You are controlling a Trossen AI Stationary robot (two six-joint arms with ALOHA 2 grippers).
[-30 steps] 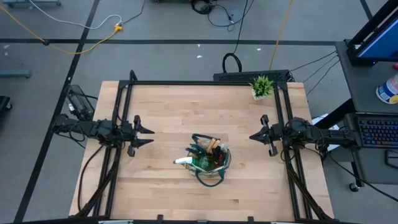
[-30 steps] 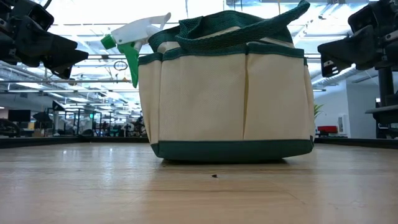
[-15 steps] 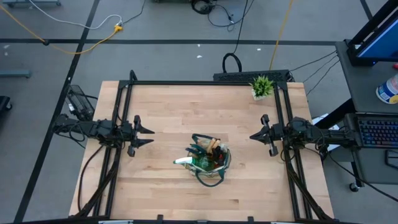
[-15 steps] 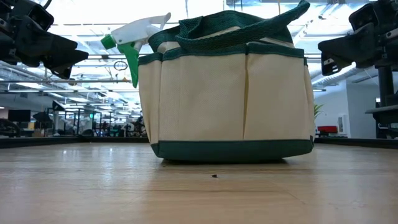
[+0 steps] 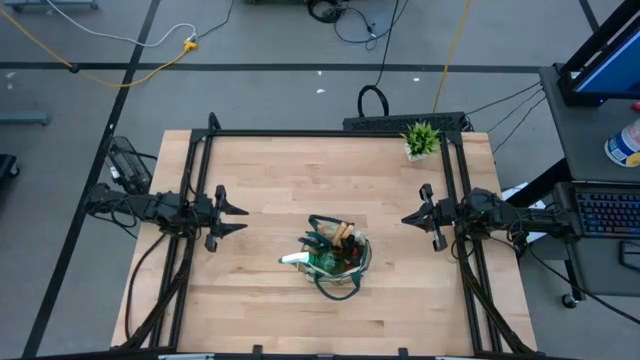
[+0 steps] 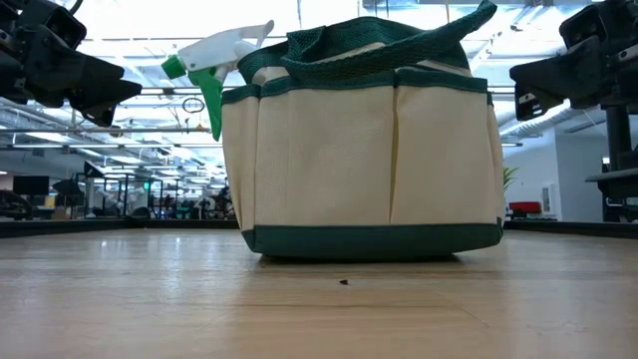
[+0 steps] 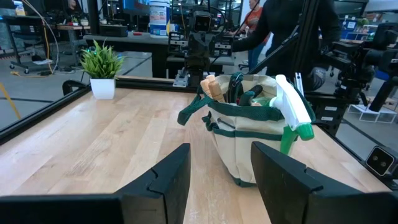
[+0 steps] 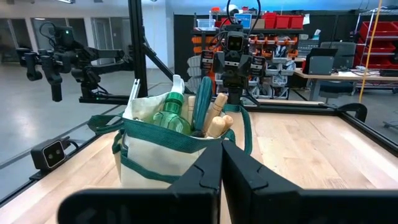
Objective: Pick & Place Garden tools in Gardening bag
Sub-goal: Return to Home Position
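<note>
I'm parking both arms at the table's sides, well apart from the gardening bag (image 5: 338, 258), which is standing upright near the middle of the table (image 5: 280, 170). My left gripper (image 5: 244, 220) is hanging at the left edge with fingers spread and nothing between them. My right gripper (image 5: 405, 219) is hanging at the right edge with fingers pressed together, also empty.

The garden tools are sitting in the bag: spray bottle (image 6: 214, 55) poking out of one end, wooden handles (image 8: 217, 115) and a teal handle (image 8: 202, 102) sticking up. None are lying loose on the wood that I can see.

To finish well, I'm judging it best to keep both wrists level and back, clear of the bag's loop handles and the potted plant (image 5: 421, 138).

Against the earlier frames I'm seeing almost no change: bag and left arm are the same, and the right arm is barely shifting in the low view.
</note>
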